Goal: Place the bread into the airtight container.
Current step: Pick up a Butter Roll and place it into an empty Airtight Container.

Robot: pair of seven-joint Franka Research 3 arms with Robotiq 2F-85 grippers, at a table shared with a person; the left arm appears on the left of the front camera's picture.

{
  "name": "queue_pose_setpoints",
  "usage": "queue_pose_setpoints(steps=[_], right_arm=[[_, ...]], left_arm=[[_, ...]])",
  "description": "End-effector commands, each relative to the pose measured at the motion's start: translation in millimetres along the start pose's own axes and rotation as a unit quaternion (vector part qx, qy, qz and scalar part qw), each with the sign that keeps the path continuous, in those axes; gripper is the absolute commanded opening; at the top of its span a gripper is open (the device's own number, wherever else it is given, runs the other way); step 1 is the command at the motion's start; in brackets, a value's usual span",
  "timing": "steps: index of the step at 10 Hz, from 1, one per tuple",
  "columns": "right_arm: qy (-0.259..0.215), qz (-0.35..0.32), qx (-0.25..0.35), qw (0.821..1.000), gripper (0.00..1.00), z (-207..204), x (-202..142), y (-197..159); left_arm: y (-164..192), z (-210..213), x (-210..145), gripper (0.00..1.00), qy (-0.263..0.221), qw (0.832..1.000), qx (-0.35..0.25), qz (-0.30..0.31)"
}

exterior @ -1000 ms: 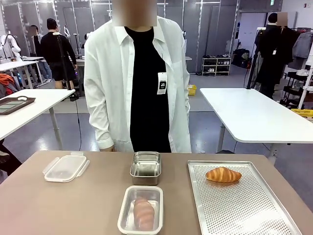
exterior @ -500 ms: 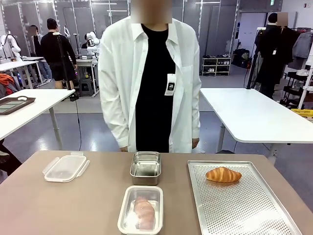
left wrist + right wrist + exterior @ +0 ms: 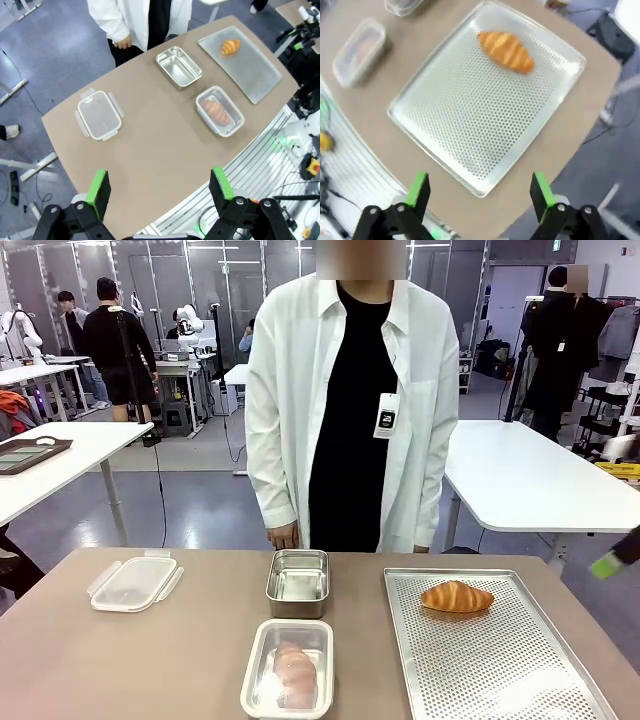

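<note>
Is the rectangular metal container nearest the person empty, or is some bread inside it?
Empty: the rectangular metal container shows a bare shiny floor in the front and left wrist views.

My counter [image 3: 90,670] is smooth and matt, a flat tan. The tray [image 3: 500,680] is dull silvery metal, pierced all over with small holes. The open box [image 3: 297,585] is brighter metal with a soft sheen. The container [image 3: 258,660] is clear plastic, faintly glossy, and the lid [image 3: 134,583] is cloudy plastic. The bread [image 3: 456,596] on the tray has a golden, slightly shiny crust. The pads [image 3: 98,187] of my left claw [image 3: 159,182] look matt green. The person's coat [image 3: 280,390] is white cloth.
</note>
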State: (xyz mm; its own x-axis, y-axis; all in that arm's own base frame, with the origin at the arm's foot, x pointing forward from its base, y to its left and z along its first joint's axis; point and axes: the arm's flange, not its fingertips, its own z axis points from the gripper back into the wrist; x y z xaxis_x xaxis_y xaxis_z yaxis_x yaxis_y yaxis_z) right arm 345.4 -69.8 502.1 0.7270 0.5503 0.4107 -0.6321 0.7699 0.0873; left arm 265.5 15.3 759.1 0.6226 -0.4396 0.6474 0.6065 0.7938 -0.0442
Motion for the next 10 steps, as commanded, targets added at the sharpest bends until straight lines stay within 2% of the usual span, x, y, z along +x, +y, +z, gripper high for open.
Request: queue_pose_setpoints(steps=[1, 3, 5, 6, 7, 8, 10], right_arm=[[0.036, 0.106, -0.038, 0.993, 1.0, -35, 27, 24], [0.085, 0.205, -0.058, 0.973, 1.0, -68, 63, 56], [0.105, 0.318, -0.037, 0.942, 1.0, -106, 78, 77], [0.12, 0.345, -0.031, 0.93, 1.0, -119, 78, 81], [0.137, 0.346, -0.027, 0.928, 1.0, -126, 76, 81], [0.12, 0.308, -0.03, 0.943, 1.0, -110, 83, 95], [0.12, 0.308, -0.03, 0.943, 1.0, -110, 83, 95]], left_arm=[[0, 1, 1, 1.0, 0.0, 1.0, -0.003, -0.008], [0, 1, 1, 1.0, 0.0, 1.0, -0.003, -0.008], [0, 1, 1, 1.0, 0.0, 1.0, -0.003, -0.008], [0, 1, 1, 1.0, 0.0, 1.0, -0.003, -0.008], [0, 1, 1, 1.0, 0.0, 1.0, -0.003, -0.008], [0, 1, 1, 1.0, 0.0, 1.0, -0.003, -0.008], [0, 1, 1, 1.0, 0.0, 1.0, -0.003, -0.008]])
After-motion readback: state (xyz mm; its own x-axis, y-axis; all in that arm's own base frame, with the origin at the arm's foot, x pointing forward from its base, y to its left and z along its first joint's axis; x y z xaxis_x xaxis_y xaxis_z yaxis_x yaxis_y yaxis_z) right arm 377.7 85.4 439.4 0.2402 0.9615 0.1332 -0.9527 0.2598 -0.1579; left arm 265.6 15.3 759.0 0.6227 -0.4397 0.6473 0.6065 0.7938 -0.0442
